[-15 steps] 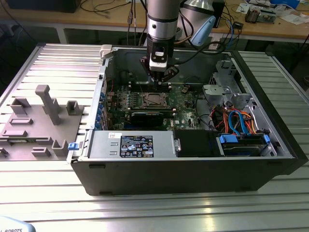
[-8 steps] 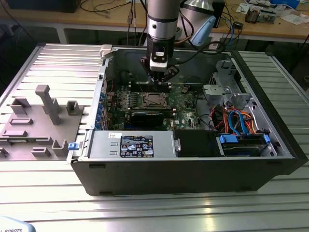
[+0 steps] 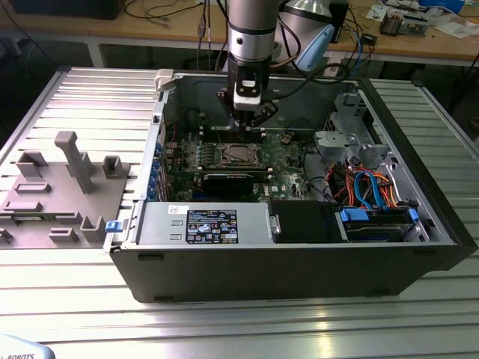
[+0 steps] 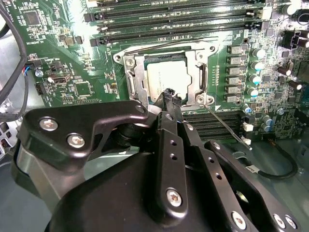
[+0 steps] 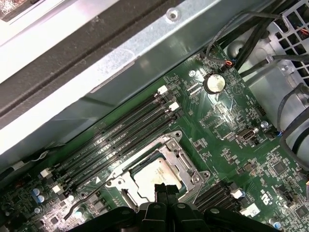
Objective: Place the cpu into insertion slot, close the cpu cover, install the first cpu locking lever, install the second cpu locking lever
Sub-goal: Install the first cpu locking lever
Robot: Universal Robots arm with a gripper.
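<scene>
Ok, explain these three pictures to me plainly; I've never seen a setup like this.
A robot arm reaches into an open computer case lying on a metal table. The exterior view looks on from outside; both wrist views ride on the arm and look past its gripper. The gripper is poised at the edge of the silver chip, which sits in the green board with a metal frame around it. It is shut and grips nothing. A grey holder rests on the table at the exterior view's left.
</scene>
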